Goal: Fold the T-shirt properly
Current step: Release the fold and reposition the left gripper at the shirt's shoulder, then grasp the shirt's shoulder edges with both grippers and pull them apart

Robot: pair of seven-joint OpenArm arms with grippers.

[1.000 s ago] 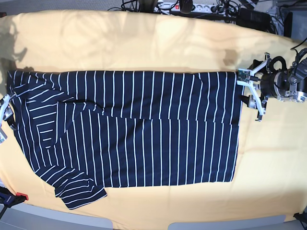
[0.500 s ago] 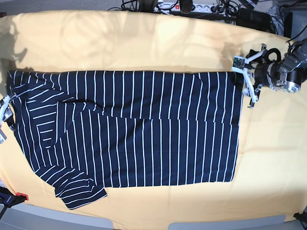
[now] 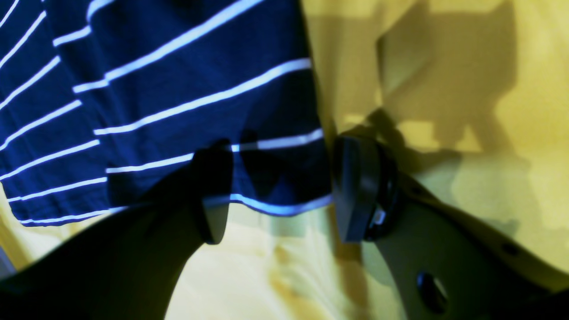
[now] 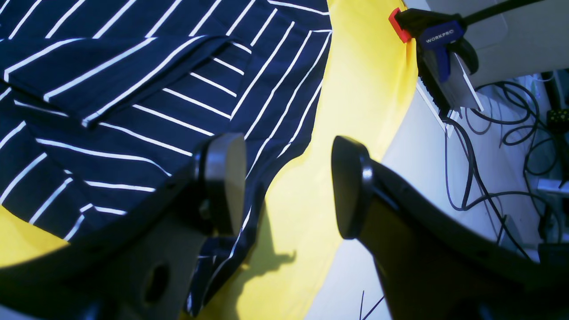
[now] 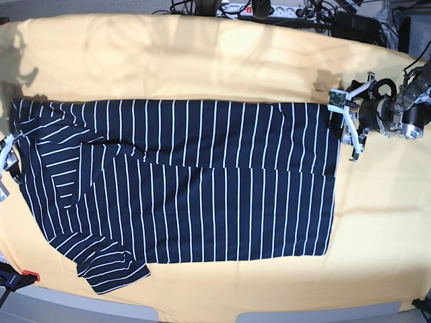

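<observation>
Yellow-orange table cloth point(image 5: 202, 60) covers your whole work surface, with cables and a power strip point(image 5: 269, 10) along the far edge. Your T-shirt point(image 5: 182, 182) lies flat across the middle, folded lengthwise, one sleeve point(image 5: 111, 266) sticking out at the near left. Your left gripper point(image 5: 345, 128) sits at the shirt's far right corner; the wrist view shows its jaws apart, straddling the hem corner point(image 3: 284, 178) without clamping it. Your right gripper point(image 5: 5, 168) is at the left edge by the collar end, jaws spread wide, holding nothing. A clamp point(image 4: 433, 40) pins the cloth nearby.
</observation>
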